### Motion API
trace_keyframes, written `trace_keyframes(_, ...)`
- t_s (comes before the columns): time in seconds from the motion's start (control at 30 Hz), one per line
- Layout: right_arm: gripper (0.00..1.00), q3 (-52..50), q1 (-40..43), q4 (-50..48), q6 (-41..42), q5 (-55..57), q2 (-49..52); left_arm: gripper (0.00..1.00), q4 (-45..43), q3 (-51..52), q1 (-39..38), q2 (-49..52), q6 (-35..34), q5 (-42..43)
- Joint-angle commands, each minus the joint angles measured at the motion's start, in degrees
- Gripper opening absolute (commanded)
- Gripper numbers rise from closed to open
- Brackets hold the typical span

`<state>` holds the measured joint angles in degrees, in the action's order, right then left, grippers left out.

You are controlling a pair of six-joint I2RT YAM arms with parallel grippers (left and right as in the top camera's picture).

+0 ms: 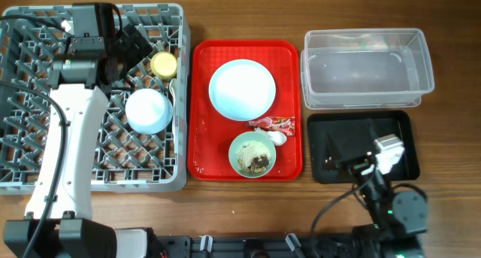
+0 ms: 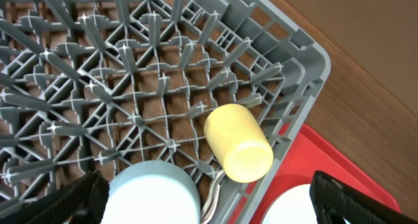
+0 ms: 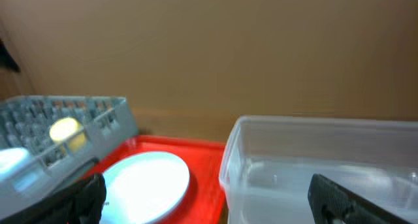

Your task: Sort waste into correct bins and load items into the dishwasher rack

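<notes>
The grey dishwasher rack (image 1: 45, 138) holds an upturned yellow cup (image 1: 164, 64), an upturned light blue bowl (image 1: 149, 110) and white utensils (image 1: 174, 89). My left gripper (image 1: 139, 47) hangs open and empty above them; its wrist view shows the gripper (image 2: 212, 208), cup (image 2: 238, 142), bowl (image 2: 153, 194) and rack (image 2: 130, 74). A light blue plate (image 1: 242, 89), a pale green bowl (image 1: 239, 147) of rice-like scraps (image 1: 255, 160), a red-and-white wrapper (image 1: 274, 124) and a white tissue (image 1: 279, 138) lie on the red tray. My right gripper (image 1: 359, 165) is open and empty over the black tray (image 1: 402, 130).
The clear tub (image 1: 367, 68) stands behind the black tray. The red tray (image 1: 289, 77) lies between rack and bins. The right wrist view shows the gripper (image 3: 209, 201), plate (image 3: 144, 181), tub (image 3: 313, 165), rack corner (image 3: 104, 116) and a brown wall behind.
</notes>
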<state>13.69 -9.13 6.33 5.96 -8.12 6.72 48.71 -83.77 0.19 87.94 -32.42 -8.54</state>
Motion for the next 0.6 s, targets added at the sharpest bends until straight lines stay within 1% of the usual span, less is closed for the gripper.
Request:
trace_keyframes(0.0, 1.0, 18.6, -0.1, 5.9, -2.8, -3.0, 12.3, 1.0, 0.0, -0.7, 0.3, -0.5, 0.7, -0.3)
trace_keyframes(0.07, 1.0, 29.3, -0.1, 12.8, -5.8, -6.3, 21.6, 1.0, 0.0, -0.7, 0.3, -0.5, 0.7, -0.3)
trace_keyframes(0.17, 1.0, 44.6, -0.1, 26.3, -11.6, -12.5, 35.8, 1.0, 0.0, -0.7, 0.3, -0.5, 0.7, -0.3)
trace_keyframes(0.2, 1.0, 49.6, -0.1, 30.3, -11.8, -14.9, 41.0, 1.0, 0.0, -0.7, 0.3, -0.5, 0.7, -0.3)
trace_keyframes(0.23, 1.0, 53.2, -0.1, 32.7, -11.8, -16.3, 45.2, 1.0, 0.0, -0.7, 0.3, -0.5, 0.7, -0.3)
trace_keyframes(0.3, 1.0, 57.5, -0.1, 34.2, -7.4, -21.4, 52.3, 1.0, 0.0, -0.7, 0.3, -0.5, 0.7, -0.3)
trace_keyframes(0.37, 1.0, 58.5, -0.1, 34.6, -4.0, -32.7, 57.0, 1.0, 0.0, -0.7, 0.3, -0.5, 0.7, -0.3)
trace_keyframes(0.4, 0.84, 58.5, -0.1, 34.8, -4.0, -37.6, 59.7, 1.0, 0.0, -0.7, 0.3, -0.5, 0.7, -0.3)
trace_keyframes(0.43, 0.67, 58.5, -0.1, 35.3, -3.9, -37.0, 60.9, 1.0, 0.0, -0.7, 0.3, -0.5, 0.7, -0.3)
trace_keyframes(0.47, 0.58, 58.4, -0.5, 36.4, -3.1, -34.5, 62.5, 1.0, 0.0, -0.7, 0.3, -0.5, 0.7, -0.3)
trace_keyframes(0.5, 0.44, 58.2, -1.7, 38.1, -2.8, -29.6, 64.3, 1.0, 0.0, -0.7, 0.3, -0.5, 0.7, -0.3)
trace_keyframes(0.53, 0.4, 58.2, -3.0, 39.8, -3.0, -26.4, 65.4, 1.0, 0.0, -0.7, 0.3, -0.5, 0.7, -0.3)
trace_keyframes(0.57, 0.38, 58.2, -4.6, 41.4, -3.4, -23.8, 66.3, 1.0, 0.0, -0.7, 0.3, -0.5, 0.7, -0.3)
